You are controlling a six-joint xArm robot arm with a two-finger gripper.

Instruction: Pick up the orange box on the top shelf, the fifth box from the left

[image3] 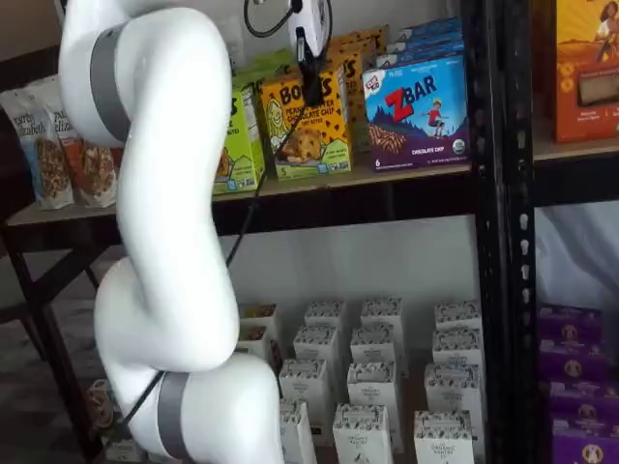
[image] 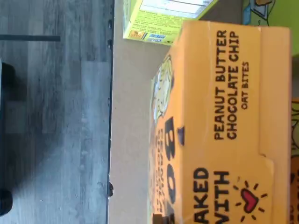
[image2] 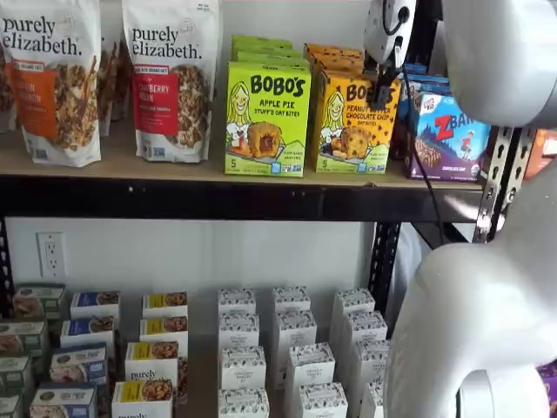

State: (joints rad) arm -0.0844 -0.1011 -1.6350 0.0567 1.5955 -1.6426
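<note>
The orange box (image: 224,130) reads "Peanut Butter Chocolate Chip Oat Bites" and fills the wrist view from close above. In both shelf views it (image2: 352,126) (image3: 305,130) stands upright at the front of the top shelf (image2: 174,165) (image3: 406,172), with more orange boxes behind it. My gripper (image2: 380,90) (image3: 314,85) hangs over the box's upper front edge. Its black fingers overlap the carton's top. No gap between them shows, and I cannot tell whether they hold the box.
A lime-green Bobo's Apple Pie box (image2: 265,117) (image: 154,21) stands close on the orange box's left, and a blue ZBar box (image2: 448,135) (image3: 421,111) on its right. Granola bags (image2: 174,78) stand further left. A black upright (image3: 498,193) rises at the right. Small white boxes (image2: 291,348) fill the lower level.
</note>
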